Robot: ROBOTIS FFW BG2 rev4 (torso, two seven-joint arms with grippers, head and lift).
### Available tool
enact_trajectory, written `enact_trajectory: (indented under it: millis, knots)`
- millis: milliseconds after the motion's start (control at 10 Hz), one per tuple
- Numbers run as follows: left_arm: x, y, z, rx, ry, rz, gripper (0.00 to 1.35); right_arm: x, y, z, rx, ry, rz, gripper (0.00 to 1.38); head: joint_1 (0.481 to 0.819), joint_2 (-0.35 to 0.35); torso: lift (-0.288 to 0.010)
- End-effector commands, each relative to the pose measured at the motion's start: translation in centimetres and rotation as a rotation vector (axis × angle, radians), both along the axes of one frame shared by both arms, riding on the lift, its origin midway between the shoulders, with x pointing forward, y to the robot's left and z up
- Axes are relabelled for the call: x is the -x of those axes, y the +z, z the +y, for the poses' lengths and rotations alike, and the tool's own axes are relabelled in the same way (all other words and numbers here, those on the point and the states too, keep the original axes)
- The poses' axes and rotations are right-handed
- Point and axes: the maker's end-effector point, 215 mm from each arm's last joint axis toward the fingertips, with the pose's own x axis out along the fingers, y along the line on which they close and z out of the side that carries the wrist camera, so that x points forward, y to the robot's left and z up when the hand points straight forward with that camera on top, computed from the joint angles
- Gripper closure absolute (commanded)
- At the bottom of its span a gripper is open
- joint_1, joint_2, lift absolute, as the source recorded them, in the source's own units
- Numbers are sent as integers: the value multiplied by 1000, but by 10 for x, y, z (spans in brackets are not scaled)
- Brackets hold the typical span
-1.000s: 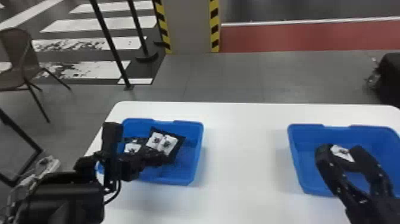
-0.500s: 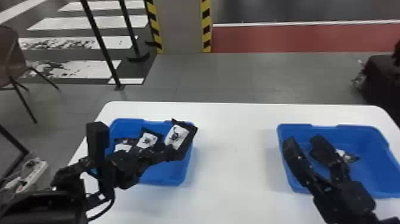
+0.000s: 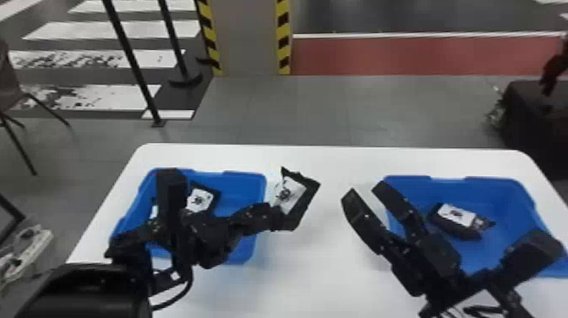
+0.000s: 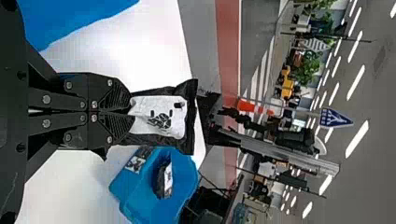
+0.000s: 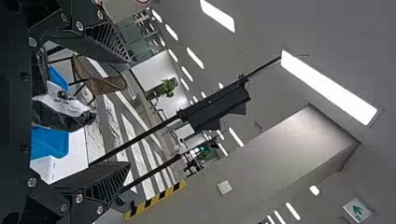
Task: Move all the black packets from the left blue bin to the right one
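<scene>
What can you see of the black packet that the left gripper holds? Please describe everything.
The packet is black, seemingly flexible plastic, somewhat creased, with a white panel bearing dark print. Pinched at one end by the left gripper, it sticks out beyond the fingers, seemingly raised over the white table, between the left bin and the right bin.

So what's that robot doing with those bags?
The robot's left gripper has a black packet pinched between its fingers, above the table between the two blue bins. The right gripper is open, facing that packet. At least one packet lies in the left bin, and at least one in the right bin.
</scene>
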Motion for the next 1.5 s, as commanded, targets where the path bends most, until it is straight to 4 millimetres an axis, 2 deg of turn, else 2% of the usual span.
enact_trajectory:
  millis: [0,100,300,400,700,900,1100,1400]
  knots:
    - [-7,6,-19,17,-41,-8,1207,-4,-1,13,-6,38,7,263,695,75,-110]
    - [-7,13,-31,36,-65,-18,1207,-7,0,19,-8,52,3,263,695,72,-110]
    - [-6,25,-57,62,-119,-30,1207,-17,-11,21,5,53,16,268,695,51,-110]
    - [-6,26,-64,70,-133,-27,1207,-24,-9,22,19,53,4,268,695,43,-110]
    - [2,30,-82,92,-176,-27,1207,-40,-26,23,46,50,24,277,695,16,-110]
    - [3,34,-89,97,-196,-32,1207,-42,-46,15,67,11,72,277,695,-3,-110]
    - [5,31,-87,96,-194,-23,1207,-44,-70,-3,100,-30,120,277,695,-21,-110]
    - [7,27,-86,97,-191,-11,1207,-47,-71,-17,105,-49,125,277,695,-46,-110]
